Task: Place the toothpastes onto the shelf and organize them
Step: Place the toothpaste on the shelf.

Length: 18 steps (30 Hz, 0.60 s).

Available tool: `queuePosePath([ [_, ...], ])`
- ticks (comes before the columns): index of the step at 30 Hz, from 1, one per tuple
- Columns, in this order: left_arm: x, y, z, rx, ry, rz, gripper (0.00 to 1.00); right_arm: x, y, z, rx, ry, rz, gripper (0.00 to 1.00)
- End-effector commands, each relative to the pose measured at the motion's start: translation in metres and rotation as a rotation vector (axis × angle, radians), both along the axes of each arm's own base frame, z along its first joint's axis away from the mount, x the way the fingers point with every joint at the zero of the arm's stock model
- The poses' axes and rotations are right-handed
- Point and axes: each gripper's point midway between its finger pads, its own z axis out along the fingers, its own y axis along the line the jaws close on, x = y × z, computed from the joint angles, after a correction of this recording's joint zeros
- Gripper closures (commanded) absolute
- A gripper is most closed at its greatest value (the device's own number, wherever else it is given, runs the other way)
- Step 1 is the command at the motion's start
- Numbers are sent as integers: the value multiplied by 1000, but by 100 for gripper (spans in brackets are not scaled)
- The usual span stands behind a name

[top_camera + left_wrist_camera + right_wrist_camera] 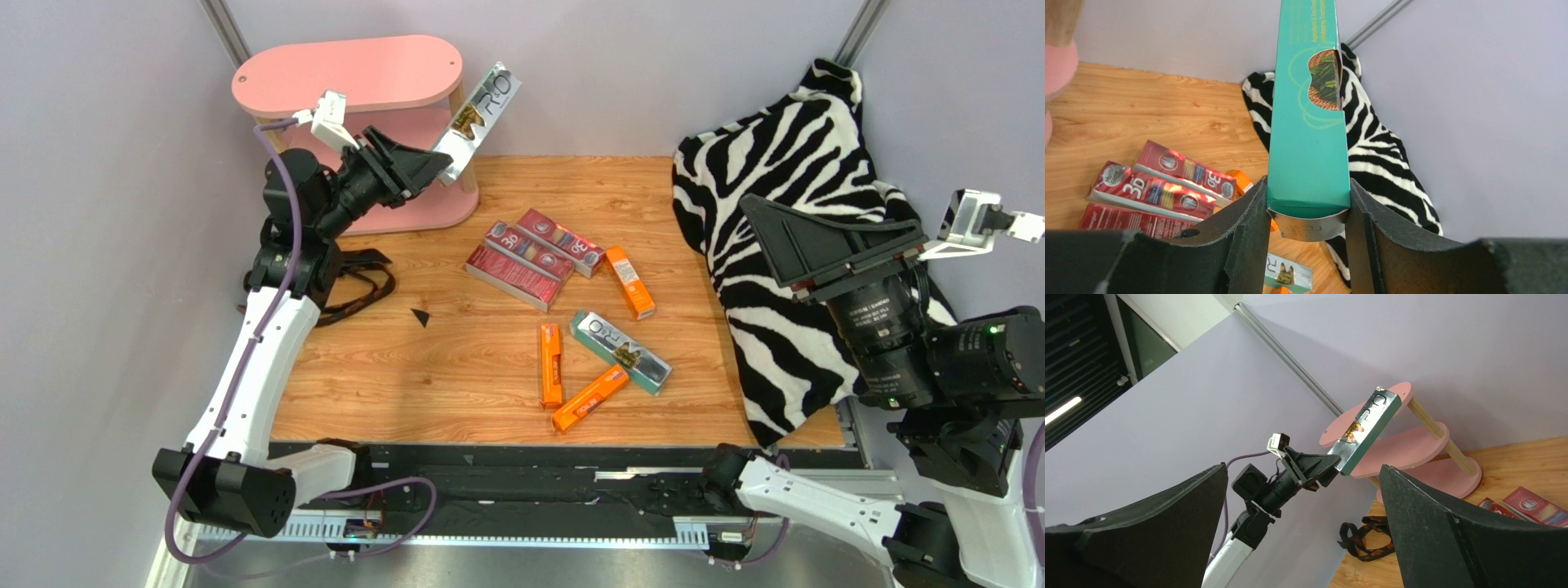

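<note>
At the near right, the right gripper (803,245) hangs above the zebra-print cloth (785,135), its jaws spread wide and holding nothing. On the wooden table (405,380), two orange cartons (551,364) lie closest to the arm bases, just beside a silver-grey carton (622,352) lying flat. Beyond them rests a third orange carton (629,282). Just left of it, three dark red cartons (528,255) lie side by side at mid-table. A black strap (356,288) lies at the left, near the foot of the pink shelf (356,74). At the far left, the left gripper (423,163) is clamped on the lower end of a second silver-grey carton (481,116), holding it tilted in the air, its upper end beside the right end of the shelf's top board. Whether carton and board touch cannot be told.
</note>
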Motion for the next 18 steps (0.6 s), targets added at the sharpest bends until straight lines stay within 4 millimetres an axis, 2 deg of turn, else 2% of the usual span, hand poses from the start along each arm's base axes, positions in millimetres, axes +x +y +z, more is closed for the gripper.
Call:
queuePosePath([
  [1,5,10,42,-64,-103,31,80,-13,1,7,-5,-77,48,0],
  [6,12,20,47,-73,-107,63,80,-19,4,-3,-34,-108,75,0],
  [9,15,24,54,-83,-115,85,80,-11,6,-20,-65,-94,45,0],
  [13,21,34,60,-129,-96,123,80,5,18,-54,-152,-52,12,0],
  [18,30,52,63,-193,-58,184,80,31,32,-109,-259,23,-54,0],
])
